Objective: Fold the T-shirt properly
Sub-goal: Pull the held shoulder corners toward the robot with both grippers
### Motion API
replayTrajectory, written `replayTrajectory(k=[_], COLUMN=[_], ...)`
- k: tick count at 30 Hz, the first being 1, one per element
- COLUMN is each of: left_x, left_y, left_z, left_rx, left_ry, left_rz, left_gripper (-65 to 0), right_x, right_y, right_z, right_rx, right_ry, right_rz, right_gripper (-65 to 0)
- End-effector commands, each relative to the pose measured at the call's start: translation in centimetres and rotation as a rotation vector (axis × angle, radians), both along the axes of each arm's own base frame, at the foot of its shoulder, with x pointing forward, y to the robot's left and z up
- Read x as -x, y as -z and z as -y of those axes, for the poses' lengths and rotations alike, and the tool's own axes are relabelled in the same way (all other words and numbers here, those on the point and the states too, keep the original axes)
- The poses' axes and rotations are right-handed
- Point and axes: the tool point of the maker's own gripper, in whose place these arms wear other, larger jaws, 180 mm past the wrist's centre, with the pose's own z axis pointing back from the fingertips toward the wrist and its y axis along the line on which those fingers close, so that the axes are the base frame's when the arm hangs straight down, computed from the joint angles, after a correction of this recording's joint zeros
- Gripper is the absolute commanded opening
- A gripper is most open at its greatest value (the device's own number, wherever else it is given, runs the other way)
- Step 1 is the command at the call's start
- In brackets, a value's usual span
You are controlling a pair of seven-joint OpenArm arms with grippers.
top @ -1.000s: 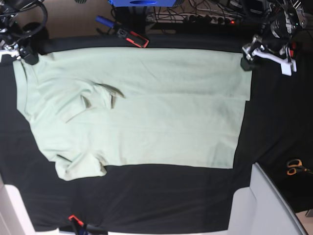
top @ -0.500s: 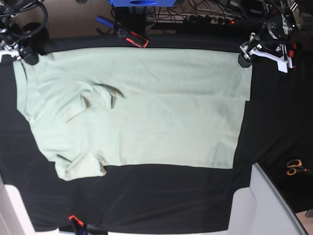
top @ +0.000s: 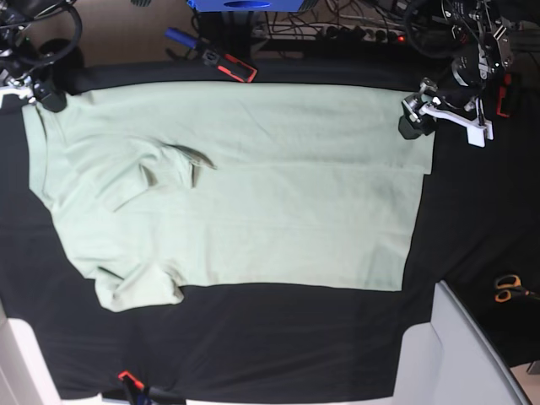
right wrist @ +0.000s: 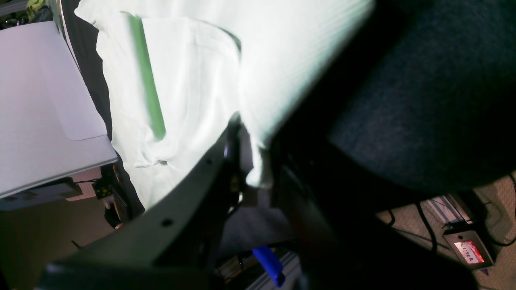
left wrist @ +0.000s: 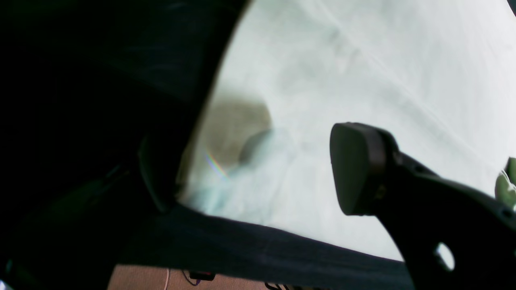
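Across the middle of the desk (top: 253, 354), on its black cloth, lies the T-shirt (top: 253, 186), spread flat with its hem edge toward the right of the base view and its collar and sleeves toward the left. One sleeve (top: 139, 287) bunches at the near left corner, and a fold of fabric with a small dark crease sits left of centre.

At the far right corner of the shirt, the left hand (top: 412, 118) hangs over the hem corner, its dark fingertips at the fabric's edge. From the left wrist camera, one dark finger pad (left wrist: 354, 167) stands clear above the pale cloth, well apart from the other finger, which is a black blur at the left of that view; the hand is spread and nothing sits between the pads. The T-shirt (left wrist: 363, 72) fills the space beyond and under the pad.

At the far left corner, the right hand (top: 42, 97) sits on the shoulder edge of the shirt. The right wrist view shows its fingers pressed together on a pinch of pale fabric (right wrist: 254, 161), the shirt (right wrist: 193, 72) stretching away from it.

Orange-handled scissors (top: 509, 288) lie on the black cloth at the right, well apart from the shirt, and a red-and-black clamp (top: 229, 63) sits at the far edge of the desk.
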Motion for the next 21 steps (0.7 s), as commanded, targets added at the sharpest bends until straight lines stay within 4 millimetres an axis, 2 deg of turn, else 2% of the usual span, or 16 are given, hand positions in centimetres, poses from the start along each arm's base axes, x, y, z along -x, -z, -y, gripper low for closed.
replayTrajectory(k=[1, 2, 8, 10, 11, 16, 19, 21], left_x=[0.8, 0.8, 1.2, 1.3, 1.3, 1.4, 2.2, 2.3], left_y=[0.6, 0.6, 0.8, 0.8, 0.8, 0.8, 0.9, 0.8], left_z=[1.1, 1.3, 1.4, 1.3, 1.2, 1.1, 1.1, 1.1], left_rx=[0.029, 0.031, 0.034, 0.034, 0.032, 0.03, 0.026, 0.023], left_ry=[0.03, 0.036, 0.034, 0.033, 0.032, 0.033, 0.037, 0.04], left_rz=[-0.045, -0.045, -0.055, -0.056, -0.056, -0.06, -0.073, -0.073], left_gripper=[-12.4, -16.5, -53.6, -63.3, -65.0, -65.0, -65.0, -65.0], right_x=[-0.6, -0.6, -0.6, -0.6, -0.6, -0.5, -0.3, -0.2], right_y=[-0.8, -0.8, -0.8, -0.8, -0.8, -0.8, -1.0, -1.3], right_z=[1.1, 1.1, 1.1, 1.1, 1.2, 1.2, 1.4, 2.2], right_rx=[0.025, 0.025, 0.025, 0.025, 0.026, 0.027, 0.035, 0.05], right_ry=[0.008, 0.008, 0.009, 0.01, 0.011, 0.008, 0.015, 0.016], right_rz=[0.029, 0.029, 0.029, 0.029, 0.03, 0.026, 0.029, 0.028], right_gripper=[-64.9, -64.9, -64.9, -64.9, -64.9, -65.0, -65.0, -65.0])
